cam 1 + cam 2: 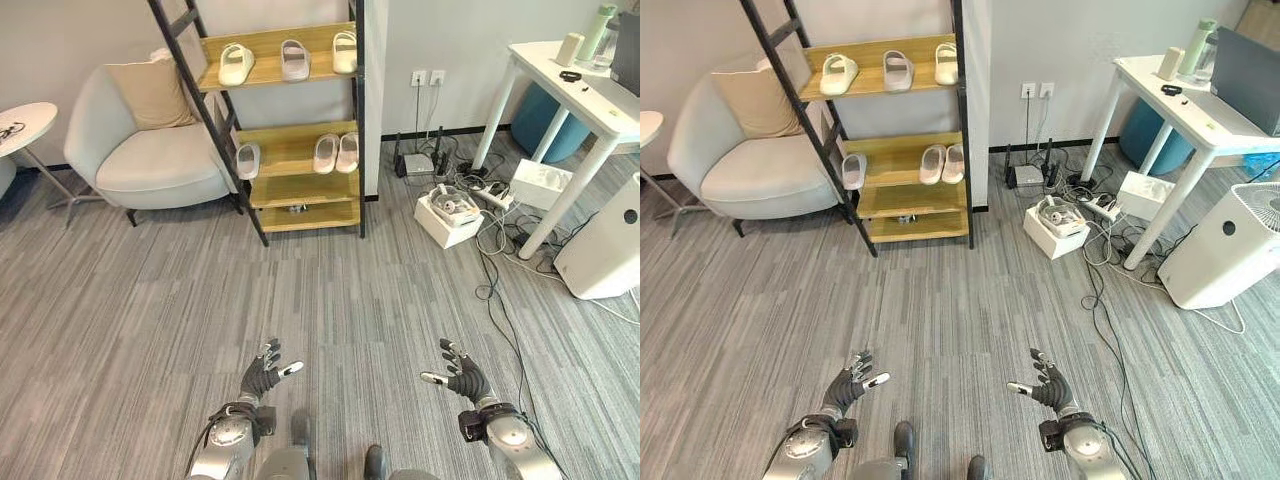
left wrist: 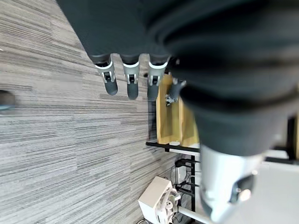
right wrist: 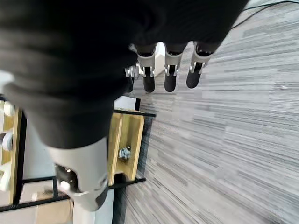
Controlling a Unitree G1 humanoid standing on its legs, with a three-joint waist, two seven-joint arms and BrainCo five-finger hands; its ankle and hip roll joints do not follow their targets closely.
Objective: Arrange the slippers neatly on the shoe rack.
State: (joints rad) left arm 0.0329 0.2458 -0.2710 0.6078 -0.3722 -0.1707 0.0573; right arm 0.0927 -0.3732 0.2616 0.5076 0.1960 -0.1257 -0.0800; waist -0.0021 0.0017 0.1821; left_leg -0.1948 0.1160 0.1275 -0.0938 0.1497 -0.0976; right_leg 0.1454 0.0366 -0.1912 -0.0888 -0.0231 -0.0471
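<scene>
A wooden shoe rack (image 1: 290, 150) with a black frame stands against the far wall. Three pale slippers (image 1: 294, 59) lie on its top shelf. On the middle shelf a pair of slippers (image 1: 337, 153) lies at the right and a single slipper (image 1: 248, 160) at the left edge. A small metal object (image 1: 297, 208) rests on the bottom shelf. My left hand (image 1: 264, 373) and right hand (image 1: 462, 372) are both open and hold nothing, high over the carpet well short of the rack.
A grey armchair (image 1: 150, 140) with a beige cushion stands left of the rack, a round side table (image 1: 25, 125) further left. Right: a white table (image 1: 570, 90), a white box (image 1: 448, 215), tangled cables (image 1: 500, 240), a white air purifier (image 1: 605, 240).
</scene>
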